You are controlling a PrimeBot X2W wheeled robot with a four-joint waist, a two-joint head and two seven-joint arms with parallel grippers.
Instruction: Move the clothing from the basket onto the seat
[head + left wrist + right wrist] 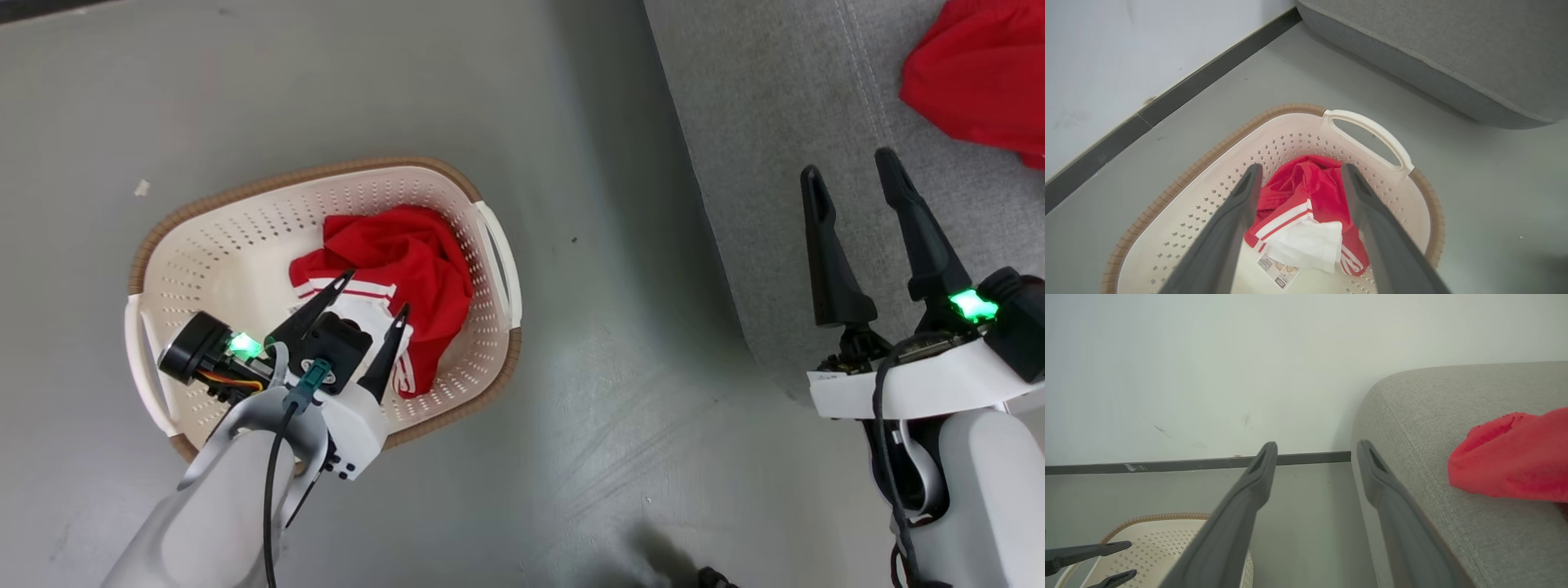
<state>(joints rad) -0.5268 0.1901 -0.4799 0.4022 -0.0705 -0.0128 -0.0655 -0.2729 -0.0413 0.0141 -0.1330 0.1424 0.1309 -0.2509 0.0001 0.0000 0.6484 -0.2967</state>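
A crumpled red garment point(408, 253) with white bands lies inside the basket point(237, 220), bunched toward the side nearest the sofa point(775, 114). The left gripper point(377, 291) hangs over the basket's middle with its fingers spread wide and nothing between them. Its tips point at the white-banded edge, which looks like a line-up for coming down and pinching the thickest fold. From the head view I cannot tell whether the tips touch the cloth. The left wrist view is clearer: the fingers stand either side of the heap and seem a little above it. It also brings out a printed label point(1276, 271) on the basket's bottom, tucked just under the white part. Well apart from the basket, another red garment point(980, 82) lies on the sofa, so the job appears partly done. The right gripper point(847, 163) hovers over the sofa's edge facing the basket, open and empty, probably kept clear of the other arm. The right wrist view adds the pale wall point(1208, 355) beyond the basket, and shows that the sofa garment sits up in a loose mound.
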